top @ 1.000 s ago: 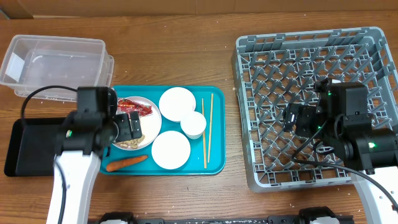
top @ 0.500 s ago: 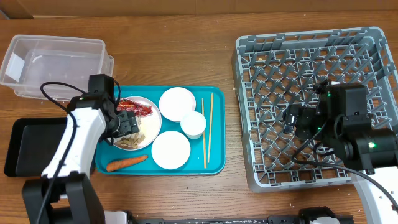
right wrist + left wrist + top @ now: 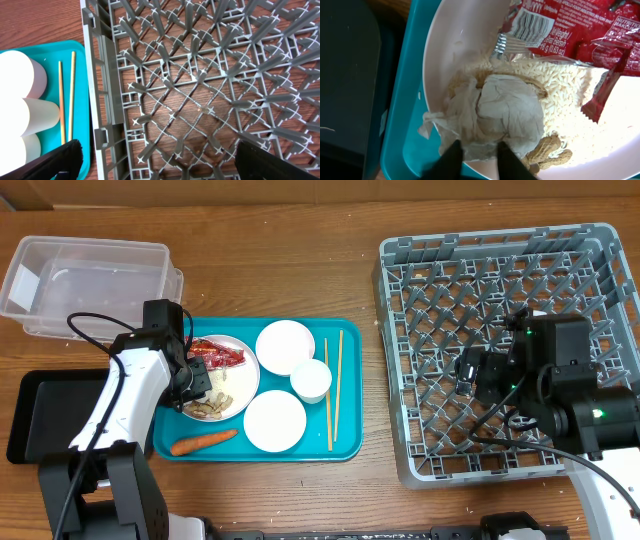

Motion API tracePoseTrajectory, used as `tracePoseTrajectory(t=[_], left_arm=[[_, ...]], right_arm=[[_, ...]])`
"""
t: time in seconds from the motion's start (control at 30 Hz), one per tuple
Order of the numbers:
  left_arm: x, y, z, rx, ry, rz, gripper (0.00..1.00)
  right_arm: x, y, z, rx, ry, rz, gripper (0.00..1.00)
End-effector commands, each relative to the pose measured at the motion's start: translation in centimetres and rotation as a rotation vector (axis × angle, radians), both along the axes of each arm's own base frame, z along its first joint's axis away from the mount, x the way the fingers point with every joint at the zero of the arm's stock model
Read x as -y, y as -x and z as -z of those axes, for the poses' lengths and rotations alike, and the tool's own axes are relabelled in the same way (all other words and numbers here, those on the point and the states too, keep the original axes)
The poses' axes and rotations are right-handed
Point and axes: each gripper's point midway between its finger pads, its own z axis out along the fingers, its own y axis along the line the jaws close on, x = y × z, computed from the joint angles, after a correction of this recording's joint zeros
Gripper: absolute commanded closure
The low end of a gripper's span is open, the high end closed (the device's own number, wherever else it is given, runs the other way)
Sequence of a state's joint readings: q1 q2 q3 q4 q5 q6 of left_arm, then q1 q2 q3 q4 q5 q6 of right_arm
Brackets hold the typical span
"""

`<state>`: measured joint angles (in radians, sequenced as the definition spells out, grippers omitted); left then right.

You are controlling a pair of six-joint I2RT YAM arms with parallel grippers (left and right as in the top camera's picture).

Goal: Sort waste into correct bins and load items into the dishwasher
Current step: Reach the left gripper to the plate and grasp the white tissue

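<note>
Left end effector [image 3: 479, 159], fingers slightly parted, straddles the crumpled tissue [image 3: 505, 112], likely to pinch it. Right end effector [image 3: 165, 160] hovers, spread wide.

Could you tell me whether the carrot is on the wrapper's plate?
No, the carrot lies on the teal tray, outside the plate.

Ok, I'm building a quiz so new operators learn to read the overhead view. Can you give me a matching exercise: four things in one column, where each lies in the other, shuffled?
Things
1. carrot
2. chopsticks
3. red wrapper
4. clear tub

Places
A. on the table, off the teal tray
B. on the plate with the food scraps
C. along the teal tray's right side, beside the cup
D. on the teal tray, at its front left corner

Pairs: 1-D, 2-C, 3-B, 4-A
</note>
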<state>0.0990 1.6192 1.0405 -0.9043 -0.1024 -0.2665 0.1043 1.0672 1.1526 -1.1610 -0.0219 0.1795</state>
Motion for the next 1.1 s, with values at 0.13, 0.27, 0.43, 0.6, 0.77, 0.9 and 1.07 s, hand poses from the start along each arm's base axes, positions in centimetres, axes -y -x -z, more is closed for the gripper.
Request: tracePoseTrajectory(t=[0.13, 0.27, 0.43, 0.6, 0.77, 0.9, 1.07], left_arm=[[-0.3, -0.6, -0.3, 0.013, -0.014, -0.002, 0.96], [-0.3, -0.9, -1.0, 0.017, -0.014, -0.002, 0.96], [-0.4, -1.9, -4.4, 0.052, -0.017, -0.003, 0.96], [-0.5, -2.9, -8.8, 0.123, -0.025, 0.002, 0.96], [-0.3, -2.4, -9.7, 0.124, -0.015, 0.002, 0.96], [-0.2, -1.1, -7.8, 0.057, -0.007, 0.001, 0.58], [0.4, -0.1, -4.3, 0.017, 0.02, 0.007, 0.46]], right_arm=[[0.1, -0.3, -1.2, 0.038, -0.002, 0.005, 0.0], [0.1, -0.3, -1.2, 0.038, -0.002, 0.005, 0.0], [0.1, -0.3, -1.2, 0.037, -0.002, 0.006, 0.0], [0.1, -0.3, -1.2, 0.038, -0.002, 0.006, 0.0], [0.1, -0.3, -1.2, 0.037, -0.002, 0.006, 0.0], [0.1, -0.3, -1.2, 0.037, -0.002, 0.006, 0.0], [0.1, -0.3, -1.2, 0.038, -0.002, 0.006, 0.0]])
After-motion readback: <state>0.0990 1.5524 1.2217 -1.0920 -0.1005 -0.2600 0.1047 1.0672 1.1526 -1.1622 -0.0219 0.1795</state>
